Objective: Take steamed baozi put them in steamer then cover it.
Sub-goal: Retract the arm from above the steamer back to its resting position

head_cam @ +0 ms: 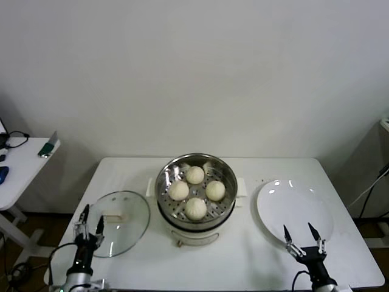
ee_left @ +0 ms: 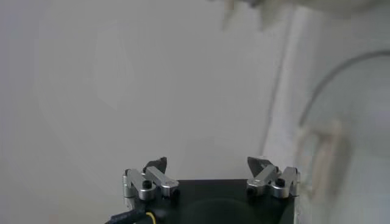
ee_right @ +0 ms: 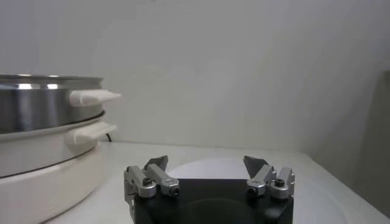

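Several steamed baozi [head_cam: 195,175] sit inside the steamer [head_cam: 168,199], a shiny steel basket on a cream base at the table's middle; the steamer [ee_right: 36,115] also shows in the right wrist view. The cover [head_cam: 124,220], a clear glass lid with a cream handle, lies flat on the table left of the steamer. My left gripper [head_cam: 92,220] stands open at the front left, by the cover's near-left edge, and holds nothing; the left gripper [ee_left: 208,165] shows open in its wrist view too. My right gripper [head_cam: 299,231] is open and empty at the front right; right gripper [ee_right: 206,163].
A flat white plate [head_cam: 299,204] lies bare right of the steamer, its near edge just under my right gripper; the plate [ee_right: 207,167] shows past the jaws. A side table [head_cam: 24,164] with small items stands off to the left. A wall runs behind the table.
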Available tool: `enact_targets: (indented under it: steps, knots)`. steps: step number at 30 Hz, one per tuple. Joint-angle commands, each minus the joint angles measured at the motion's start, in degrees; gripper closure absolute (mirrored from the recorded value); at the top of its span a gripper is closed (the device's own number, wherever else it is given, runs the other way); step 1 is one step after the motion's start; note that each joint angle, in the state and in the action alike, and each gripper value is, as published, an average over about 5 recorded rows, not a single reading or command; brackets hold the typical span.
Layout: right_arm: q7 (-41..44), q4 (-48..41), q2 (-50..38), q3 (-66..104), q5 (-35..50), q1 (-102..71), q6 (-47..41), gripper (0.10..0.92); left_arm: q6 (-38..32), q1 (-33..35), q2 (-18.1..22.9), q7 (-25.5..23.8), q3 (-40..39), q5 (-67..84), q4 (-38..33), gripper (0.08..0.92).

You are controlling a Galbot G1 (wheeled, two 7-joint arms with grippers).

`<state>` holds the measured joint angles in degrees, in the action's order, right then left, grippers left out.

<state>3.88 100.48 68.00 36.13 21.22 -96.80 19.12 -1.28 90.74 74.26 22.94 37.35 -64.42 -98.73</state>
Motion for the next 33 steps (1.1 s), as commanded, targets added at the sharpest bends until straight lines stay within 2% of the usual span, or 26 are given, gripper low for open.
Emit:
enact_targets:
  steps: [1, 7, 19, 28, 31, 33]
  knots:
    - [-0.4, -0.6, 3.6, 0.9, -2.3, -3.1, 4.7, 0.203, -0.5, -4.0, -0.2, 3.6, -0.5, -13.9, 13.4, 0.177]
    - [-0.6, -0.6, 4.2, 1.3, -2.3, -3.6, 5.6, 0.203, -0.5, -7.3, 0.0, 3.2, -0.9, -13.9, 16.2, 0.177]
    - [-0.6, -1.3, 4.9, 1.5, -2.7, -5.0, 7.3, 0.203, 0.5, -13.0, -0.4, 1.1, -2.3, -13.3, 17.0, 0.177]
    - [-0.8, -1.8, 5.8, 1.2, -3.4, -5.2, 8.0, 0.203, 1.3, -14.8, -0.5, 0.3, -3.2, -11.4, 19.3, 0.179]
    - [-0.9, -2.3, 6.0, 0.9, -3.8, -5.2, 8.3, 0.203, 1.2, -15.0, -0.5, 0.0, -3.2, -11.1, 20.0, 0.211]
    - [-0.9, -2.5, 6.1, 0.7, -3.9, -5.2, 8.4, 0.203, 1.0, -15.0, -0.6, -0.2, -3.2, -11.1, 20.3, 0.261]
